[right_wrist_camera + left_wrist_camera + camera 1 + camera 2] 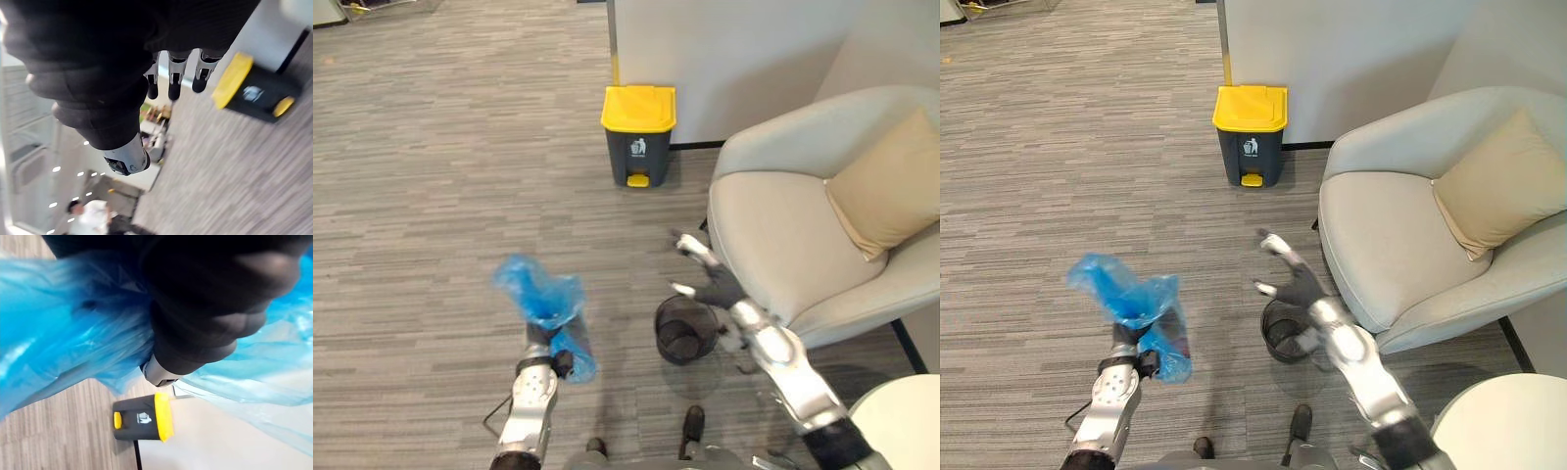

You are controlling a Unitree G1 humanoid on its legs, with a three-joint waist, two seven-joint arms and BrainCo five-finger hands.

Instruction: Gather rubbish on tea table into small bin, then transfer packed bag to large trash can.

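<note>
Left hand (540, 341) is clenched round the crumpled blue plastic bag (544, 294); hold firm and carry it to the yellow-lidded dark grey trash can (638, 147) well ahead. Right hand (713, 282), splayed and empty, is free to open it.

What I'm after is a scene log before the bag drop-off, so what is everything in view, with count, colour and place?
large trash can: 1, dark grey with a yellow lid, against the white wall ahead.
armchair: 1, pale beige, on the robot's right.
cushion: 1, tan, leaning on the armchair's back.
small bin: 1, black mesh, on the floor at the armchair's front.
blue bag: 1, translucent blue, held up on the robot's left.
round tabletop: 1, off-white, near right corner.
carpet: grey, striped.
person: 1, white top, far off in the right wrist view.
left robot hand: closed around the blue bag's neck.
right robot hand: open, fingers spread, over the small bin.
</note>
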